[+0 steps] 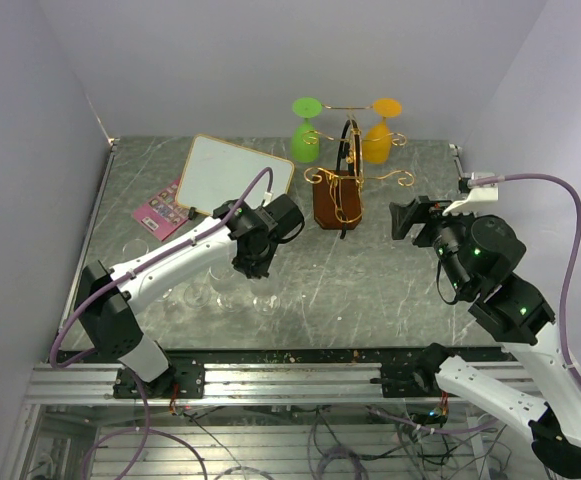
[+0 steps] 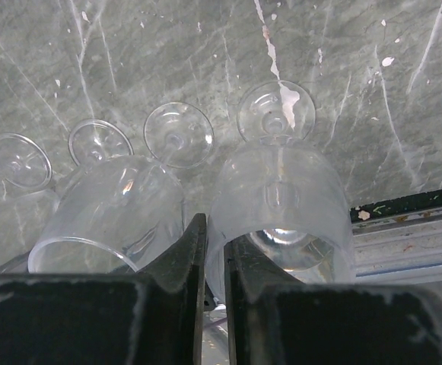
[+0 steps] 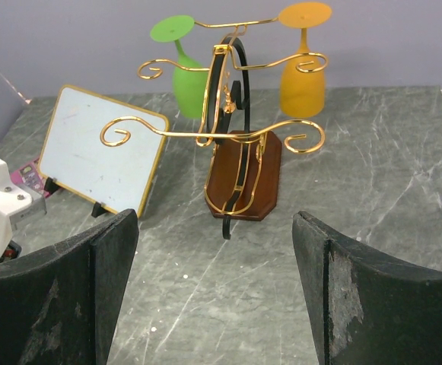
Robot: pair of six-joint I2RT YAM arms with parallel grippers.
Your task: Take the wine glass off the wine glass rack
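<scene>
Left gripper [image 2: 214, 237], near left: jaws almost closed, apparently pinching the wall of a clear glass [image 2: 281, 198] standing on the table [image 2: 373, 61]; four clear glasses counted there. Wine glass rack [image 1: 337, 200], far centre: one, two glasses hanging, green glass [image 1: 305, 138] left, orange glass [image 1: 378, 138] right. Right gripper [image 3: 214, 228]: jaws wide, empty, facing it. Step judged: set-down. Next: slide a hanging foot off its wire arm.

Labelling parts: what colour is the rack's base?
Reddish-brown; the base shows best in the right wrist view.
</scene>
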